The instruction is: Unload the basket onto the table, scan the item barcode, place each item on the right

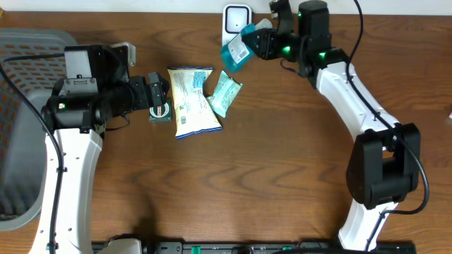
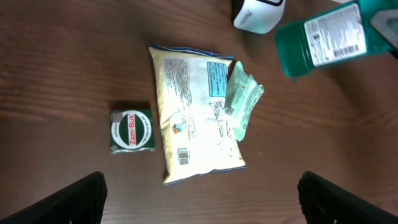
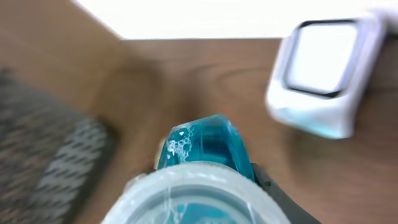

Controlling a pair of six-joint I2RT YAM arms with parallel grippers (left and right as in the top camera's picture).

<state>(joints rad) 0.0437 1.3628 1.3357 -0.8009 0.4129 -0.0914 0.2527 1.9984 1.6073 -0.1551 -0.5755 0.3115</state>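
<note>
My right gripper (image 1: 260, 44) is shut on a teal bottle (image 1: 236, 51) with a white cap, holding it off the table just below the white scanner (image 1: 236, 17). In the right wrist view the bottle (image 3: 205, 146) fills the lower middle and hides most of my fingers, with the scanner (image 3: 323, 74) at the upper right. The left wrist view shows the bottle's printed label (image 2: 333, 37) facing up, close to the scanner (image 2: 258, 12). My left gripper (image 2: 202, 208) hangs open and empty over the table, near a green Zam-Buk box (image 2: 131, 130).
A white and yellow snack bag (image 1: 192, 101) lies mid-table with a small green pouch (image 1: 224, 92) overlapping its right edge. A grey mesh basket (image 1: 28, 63) stands at the far left. The Zam-Buk box (image 1: 160, 113) sits beside the bag's left edge.
</note>
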